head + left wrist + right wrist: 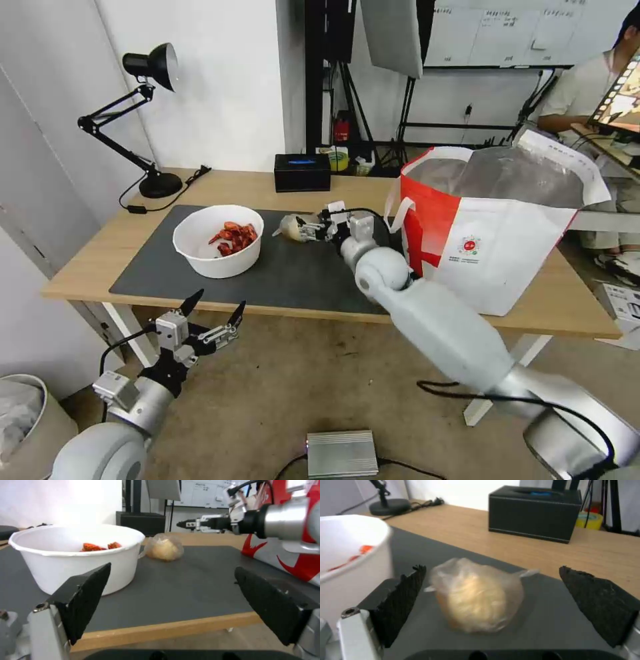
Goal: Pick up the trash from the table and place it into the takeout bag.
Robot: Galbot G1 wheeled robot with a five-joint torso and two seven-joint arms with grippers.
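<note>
- The long light-wood table (87, 267) on white legs is seen in the head view, with a large dark grey rectangular mat (293, 273) laid over its middle
- A small clear plastic bag holding a whitish-yellow lump (291, 227) is seen lying on the mat, between the bowl and the tote, resting flat and not lifted
- The right gripper (308, 228) is reached out low over the mat, just beside the small clear bag; in the right wrist view its black fingers (403, 600) are spread wide, one to each side of the bag (476, 607), with a gap left on both sides
- A white round bowl (218, 241) containing red crayfish shells (235, 238) stands on the mat's left part, near the small clear bag but apart from it
- The large white-and-red takeout bag (490, 227) with silver foil lining stands upright on the right end of the table, its mouth open and its white loop handle (398, 207) hanging towards the right arm
- The left gripper (212, 315) is held below and in front of the table's near edge, clear of everything on it; its fingers (83, 600) are opened wide and nothing is held
- A black rectangular tissue box (302, 172) sits at the far edge of the table, behind the mat
- A black desk lamp (143, 113) stands at the far left corner
</note>
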